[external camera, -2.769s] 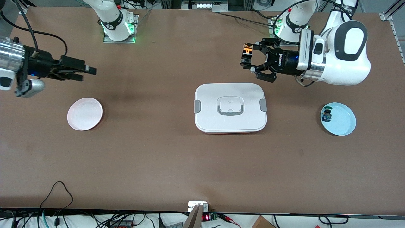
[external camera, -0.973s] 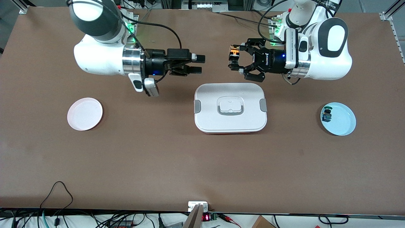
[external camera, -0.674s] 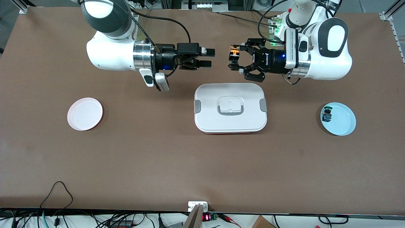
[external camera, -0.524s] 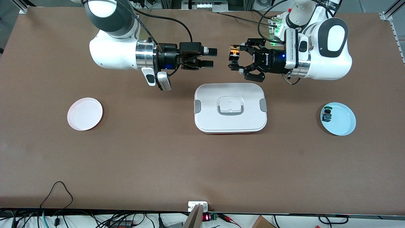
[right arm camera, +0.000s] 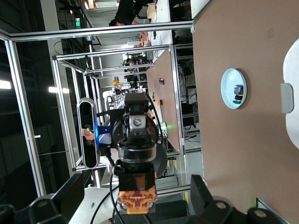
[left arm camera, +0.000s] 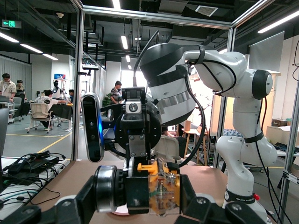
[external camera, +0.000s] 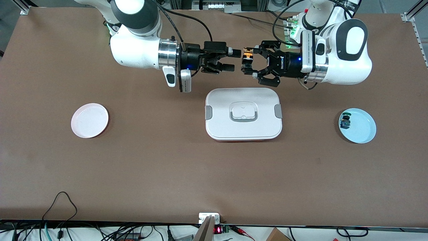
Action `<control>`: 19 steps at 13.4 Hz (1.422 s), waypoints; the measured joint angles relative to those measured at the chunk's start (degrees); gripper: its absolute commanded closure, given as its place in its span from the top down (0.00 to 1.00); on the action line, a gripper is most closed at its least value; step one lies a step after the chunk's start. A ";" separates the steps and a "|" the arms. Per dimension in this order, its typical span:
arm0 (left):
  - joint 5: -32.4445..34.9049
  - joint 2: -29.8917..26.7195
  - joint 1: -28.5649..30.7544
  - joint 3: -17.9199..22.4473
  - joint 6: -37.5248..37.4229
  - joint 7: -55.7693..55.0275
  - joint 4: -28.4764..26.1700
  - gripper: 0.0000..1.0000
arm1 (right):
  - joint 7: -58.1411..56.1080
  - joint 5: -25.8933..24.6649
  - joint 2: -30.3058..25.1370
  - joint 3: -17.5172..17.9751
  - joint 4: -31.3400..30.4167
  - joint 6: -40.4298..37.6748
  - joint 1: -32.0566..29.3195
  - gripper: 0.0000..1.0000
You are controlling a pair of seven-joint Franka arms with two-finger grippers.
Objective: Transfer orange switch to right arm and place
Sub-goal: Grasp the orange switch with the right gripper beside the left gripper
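Fig.: Handover of orange switch [external camera: 247, 53] in mid-air, above bare bench [external camera: 214, 174] near the arms' bases.

Detail: L gripper [external camera: 246, 62], jaws clenched on the orange switch, holds it up w/ cap end toward the front camera; in L wrist view the switch [left arm camera: 161, 189] sits between the claw fingers. R gripper's jaws are released & spread wide, tips just beside the switch, not yet closed on it; whether they touch cannot be told. Both wrists lie level, facing each other. Nearer the front camera: white lidded box [external camera: 243, 113] w/ grey clips. Pink plate [external camera: 89, 120] toward R arm's end; blue plate [external camera: 361, 129] toward L arm's end, w/ a second small switch [external camera: 345, 122] on it.
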 measured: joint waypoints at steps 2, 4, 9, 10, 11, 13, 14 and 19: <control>0.00 0.00 0.00 0.00 0.00 0.00 0.00 0.01 | -0.76 1.92 0.00 0.00 0.01 0.26 0.58 1.00; 0.00 0.00 0.02 0.00 0.00 0.00 0.00 0.01 | -1.30 2.43 0.05 0.01 0.12 1.94 1.26 1.00; 0.00 0.00 0.03 0.00 0.00 0.00 -0.01 0.01 | -1.53 2.52 0.84 0.20 1.12 5.19 2.69 1.00; 0.00 0.00 0.03 0.00 0.00 0.00 -0.01 0.02 | -1.54 2.65 1.11 0.20 1.50 5.70 2.82 1.00; 0.00 0.00 0.04 0.00 0.00 0.00 -0.01 0.02 | -1.56 3.10 1.35 0.20 1.85 6.10 3.01 1.00; 0.00 0.00 0.04 0.00 0.00 0.00 -0.01 0.02 | -1.59 3.60 1.93 0.24 2.59 6.59 3.61 1.00; 0.00 0.00 0.04 0.00 0.00 0.00 -0.01 0.02 | -1.59 3.65 2.26 0.24 2.91 6.83 3.89 1.00; 0.00 0.00 0.04 0.00 0.00 0.00 -0.01 0.02 | -1.63 3.96 2.93 0.23 3.59 6.99 4.11 0.94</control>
